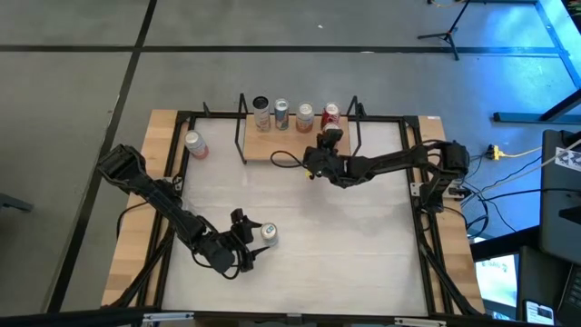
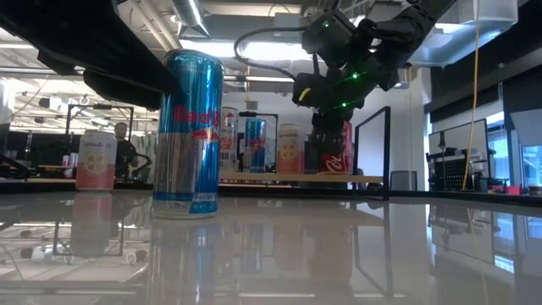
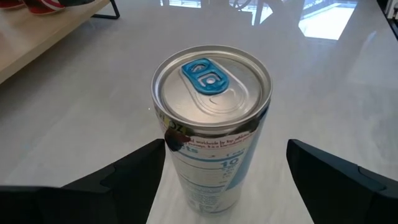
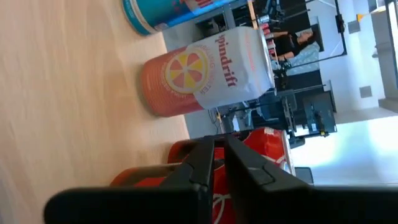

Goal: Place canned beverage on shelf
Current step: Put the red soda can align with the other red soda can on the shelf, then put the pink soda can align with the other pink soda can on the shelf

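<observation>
1. You are looking at a white-topped table point(image 1: 363, 227) carrying a light-wood shelf point(image 1: 290, 151) along its far edge, with black rod uprights at both ends.
2. Four cans are standing in a row on the shelf: a dark-topped can point(image 1: 262, 113), a blue and silver can point(image 1: 281, 114), a pink Spindrift can point(image 1: 304, 115) and a red cola can point(image 1: 331, 115).
3. The right gripper point(image 1: 329, 138) is reaching over the shelf's right end, just in front of the red cola can. Its fingers point(image 4: 214, 163) are pressing together and are pinching nothing; the red can is sitting just beyond them.
4. The left gripper point(image 1: 254, 238) is hovering near the table's front left, straddling an upright Red Bull can point(image 1: 269, 233). Its fingers point(image 3: 134, 171) are spreading wide on either side of the can with gaps showing on both sides, so they are not gripping it.
5. The Red Bull can is standing on the bare tabletop, well apart from the shelf.
6. Another pink Spindrift can point(image 1: 194, 143) is standing off the shelf, beside its left end.
</observation>
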Robot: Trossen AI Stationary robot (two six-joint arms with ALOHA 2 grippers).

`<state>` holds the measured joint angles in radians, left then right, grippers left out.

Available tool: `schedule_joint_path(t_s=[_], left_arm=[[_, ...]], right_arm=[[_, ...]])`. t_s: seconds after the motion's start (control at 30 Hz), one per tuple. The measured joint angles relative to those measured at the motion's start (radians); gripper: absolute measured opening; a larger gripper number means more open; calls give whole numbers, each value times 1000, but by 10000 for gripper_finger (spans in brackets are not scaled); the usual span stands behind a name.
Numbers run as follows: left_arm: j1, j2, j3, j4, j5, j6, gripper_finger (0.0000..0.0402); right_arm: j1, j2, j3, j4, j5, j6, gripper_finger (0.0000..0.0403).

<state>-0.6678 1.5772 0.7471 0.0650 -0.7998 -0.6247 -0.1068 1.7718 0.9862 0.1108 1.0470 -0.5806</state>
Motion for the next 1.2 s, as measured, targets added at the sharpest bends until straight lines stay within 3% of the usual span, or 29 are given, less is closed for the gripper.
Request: schedule_joint_path(t_s=[0.2, 0.4, 0.53, 0.7, 0.87, 1.0, 1.2], left_arm=[[0, 0, 0, 0, 1, 1, 325], [0, 0, 1, 4, 2, 13, 325], [-10, -1, 2, 5, 10, 18, 325], [-11, -1, 2, 8, 8, 6, 325], [-11, -1, 3, 14, 14, -1, 325], [-11, -1, 3, 8, 17, -2, 325], [-11, -1, 3, -9, 18, -3, 325]], right_arm=[[40, -34, -1, 29, -2, 2, 35], [178, -147, -1, -32, -44, 112, 35], [286, -215, -2, -111, -236, 301, 35], [385, -210, -51, -49, -514, 461, 35], [449, -157, -104, 105, -653, 574, 35], [463, -99, -106, 159, -699, 634, 46], [460, -8, -106, 266, -787, 681, 137]])
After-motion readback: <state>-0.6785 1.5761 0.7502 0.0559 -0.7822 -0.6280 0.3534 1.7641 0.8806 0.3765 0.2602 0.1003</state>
